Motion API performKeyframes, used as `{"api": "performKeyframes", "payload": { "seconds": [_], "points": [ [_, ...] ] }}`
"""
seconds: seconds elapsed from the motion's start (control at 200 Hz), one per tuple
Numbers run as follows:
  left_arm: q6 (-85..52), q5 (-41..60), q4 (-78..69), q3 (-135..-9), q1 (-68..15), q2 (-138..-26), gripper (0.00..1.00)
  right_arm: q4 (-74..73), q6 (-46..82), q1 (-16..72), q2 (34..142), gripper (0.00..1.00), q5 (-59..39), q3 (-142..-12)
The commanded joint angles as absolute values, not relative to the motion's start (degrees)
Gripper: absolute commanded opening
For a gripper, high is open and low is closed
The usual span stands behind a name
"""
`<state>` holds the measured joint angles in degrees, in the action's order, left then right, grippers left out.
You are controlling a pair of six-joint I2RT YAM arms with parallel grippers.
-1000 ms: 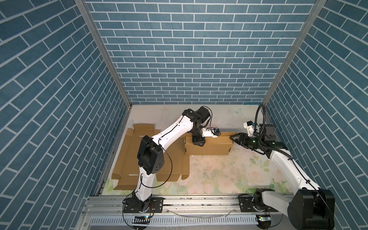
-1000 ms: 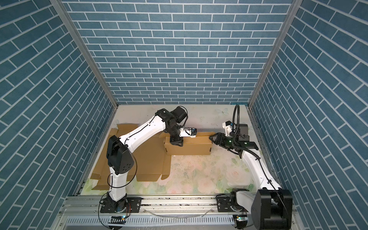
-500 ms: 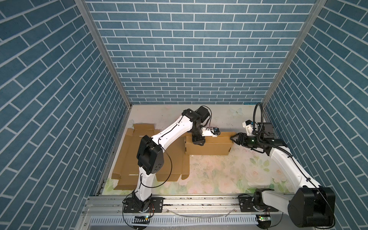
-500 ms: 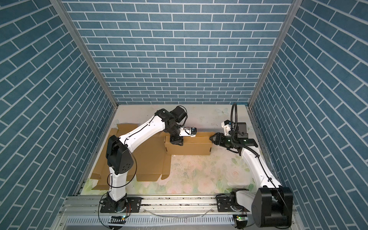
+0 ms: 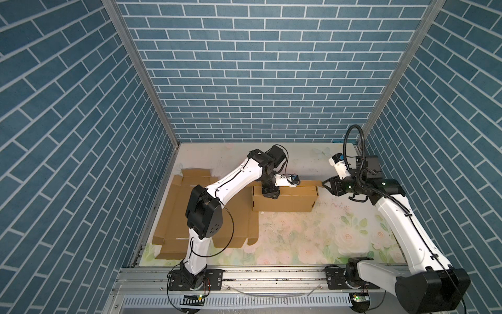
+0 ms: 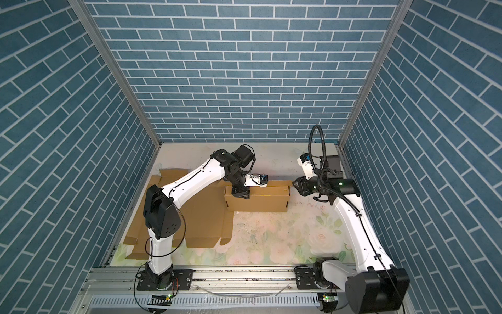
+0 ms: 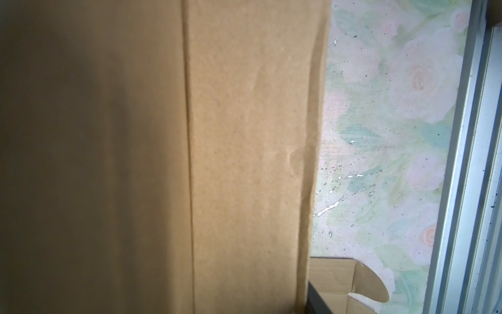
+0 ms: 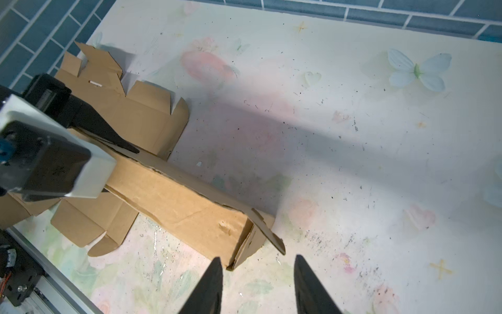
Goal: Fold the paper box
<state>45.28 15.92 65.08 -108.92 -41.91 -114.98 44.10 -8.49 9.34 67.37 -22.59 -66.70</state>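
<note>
The paper box [image 5: 284, 199] is brown cardboard with one long wall section folded up, standing mid-table in both top views [image 6: 258, 202]. Its other panels [image 5: 176, 217] lie flat to the left. My left gripper [image 5: 270, 191] comes down on the raised section's left end and is part open. In the left wrist view cardboard [image 7: 244, 163] fills most of the frame, with one dark finger [image 7: 316, 301] against its edge. My right gripper [image 8: 257, 257] is open just off the box's right end [image 8: 239, 252], touching nothing. A loose end flap [image 8: 267, 231] sticks out there.
A floral mat [image 5: 312, 239] covers the table in front of the box. A metal rail [image 5: 271, 274] runs along the front edge. Blue brick walls [image 5: 258, 81] close in the back and both sides, and the right arm works close to the right wall.
The right wrist has risen slightly beside the box's right end, and its jaws have narrowed a little. The left arm and the box have not moved.
</note>
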Motion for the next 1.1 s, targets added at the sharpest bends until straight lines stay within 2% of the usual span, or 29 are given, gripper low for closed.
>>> {"api": "performKeyframes", "payload": {
  "seconds": [0.0, 0.105, 0.36, 0.615, 0.8, 1.095],
  "points": [
    [46.27, 15.82, 63.86, -106.51, -41.88, -117.87, 0.50, 50.16, -17.80, 11.10, 70.31, 0.40, -19.91, -70.96],
    [46.31, 15.99, 63.90, -106.54, -41.86, -117.99, 0.50, 50.01, -18.11, 12.10, 71.43, 0.34, -18.37, -71.36],
    [46.17, 16.17, 63.98, -107.05, -41.85, -118.17, 0.49, 48.85, -17.13, 13.79, 73.71, 0.29, -18.12, -70.93],
    [46.06, 16.34, 63.98, -107.20, -41.84, -118.30, 0.48, 48.16, -14.24, 14.50, 74.38, 0.15, -17.24, -71.08],
    [45.87, 16.35, 64.01, -107.49, -41.84, -118.48, 0.47, 49.10, -8.04, 14.50, 75.53, 0.00, -17.49, -72.40],
    [45.63, 16.35, 64.14, -107.75, -41.84, -118.48, 0.47, 48.87, 5.52, 14.50, 76.93, 0.00, -16.58, -73.17]
  ]
}}
